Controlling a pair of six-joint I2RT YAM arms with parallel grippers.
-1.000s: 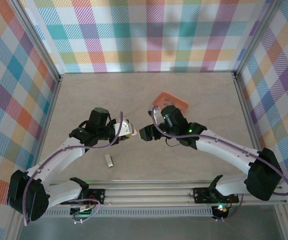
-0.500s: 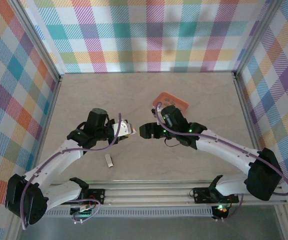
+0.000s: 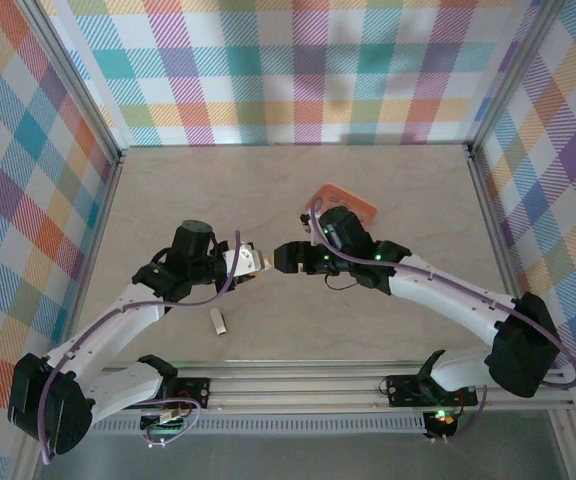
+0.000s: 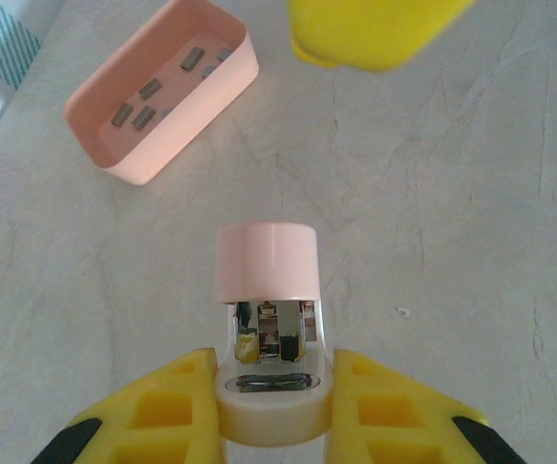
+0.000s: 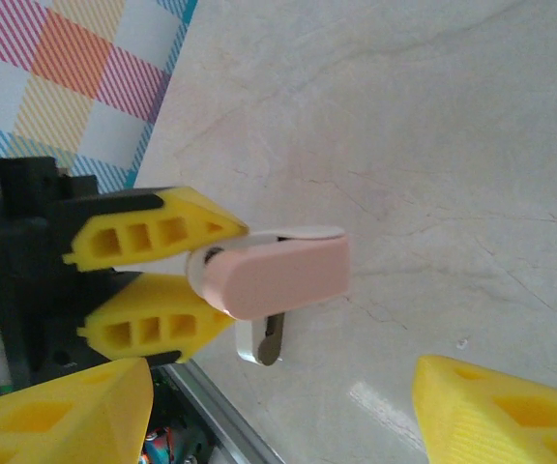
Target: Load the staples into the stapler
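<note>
The left gripper [image 4: 274, 372] is clamping the pink stapler [image 4: 266, 261] by its pale rear end, mid-table. The pink cap is pointing toward the right gripper [image 5: 278, 411], which is hovering near with jaws standing wide apart. The staples [image 4: 148, 92] are lying in the salmon tray [image 4: 177, 150] beyond

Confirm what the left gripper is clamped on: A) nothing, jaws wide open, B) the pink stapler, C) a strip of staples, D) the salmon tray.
B: in the left wrist view the left gripper pinches the pale base of the pink stapler between its yellow fingers; the staples lie in the tray, apart from it.
</note>
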